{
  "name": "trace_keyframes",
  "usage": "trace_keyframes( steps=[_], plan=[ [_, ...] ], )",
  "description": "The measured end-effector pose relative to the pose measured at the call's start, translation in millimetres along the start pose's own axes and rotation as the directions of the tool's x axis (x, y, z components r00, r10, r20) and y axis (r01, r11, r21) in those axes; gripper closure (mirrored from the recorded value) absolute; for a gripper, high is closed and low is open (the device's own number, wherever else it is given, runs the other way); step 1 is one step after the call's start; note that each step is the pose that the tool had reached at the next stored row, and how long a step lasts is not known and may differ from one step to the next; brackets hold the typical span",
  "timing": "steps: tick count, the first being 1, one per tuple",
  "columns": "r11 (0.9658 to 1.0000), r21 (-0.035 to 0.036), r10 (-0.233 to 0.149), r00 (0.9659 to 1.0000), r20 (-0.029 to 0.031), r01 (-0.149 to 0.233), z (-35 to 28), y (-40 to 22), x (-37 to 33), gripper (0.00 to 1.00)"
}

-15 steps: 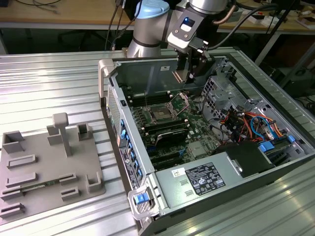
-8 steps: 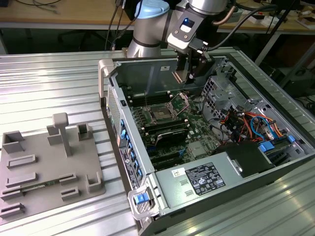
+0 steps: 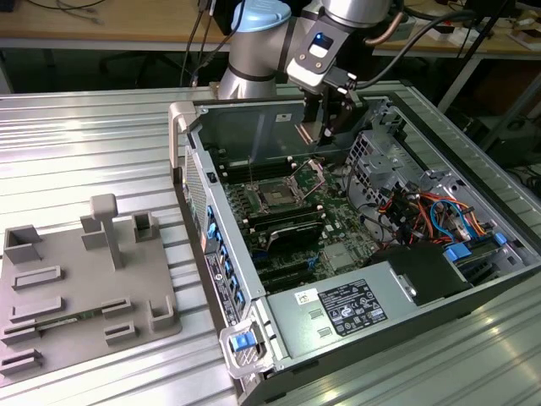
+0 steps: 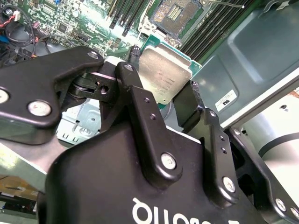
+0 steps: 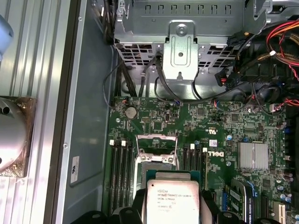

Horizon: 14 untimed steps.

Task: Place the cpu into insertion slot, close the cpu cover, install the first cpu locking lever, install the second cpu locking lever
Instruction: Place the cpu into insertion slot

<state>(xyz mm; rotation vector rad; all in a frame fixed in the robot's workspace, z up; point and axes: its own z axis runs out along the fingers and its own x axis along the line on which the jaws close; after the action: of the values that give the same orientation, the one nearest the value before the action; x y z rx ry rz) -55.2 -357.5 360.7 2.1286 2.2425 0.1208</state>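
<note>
Near insertion slot (image 4: 180, 11), gripper (image 4: 162, 77) clamps half-hidden cpu (image 5: 173, 200).

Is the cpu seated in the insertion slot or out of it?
Out: the gripper holds the cpu clear of the insertion slot, whose contacts lie bare.

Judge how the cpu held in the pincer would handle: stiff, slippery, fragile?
Probably stiff: the cpu looks flat though gripped only at opposite edges. Its smooth metal top likely makes it slippery. The thin green board rim suggests it may be fragile.
</note>
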Motion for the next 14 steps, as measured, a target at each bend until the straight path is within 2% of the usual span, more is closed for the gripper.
trace_keyframes(
  steps=[14],
  plan=[
    [1.0, 0.0011, 0.0, 1.0, 0.0, 0.0, 2.8, -0.3, -0.1, 0.46]
  ],
)
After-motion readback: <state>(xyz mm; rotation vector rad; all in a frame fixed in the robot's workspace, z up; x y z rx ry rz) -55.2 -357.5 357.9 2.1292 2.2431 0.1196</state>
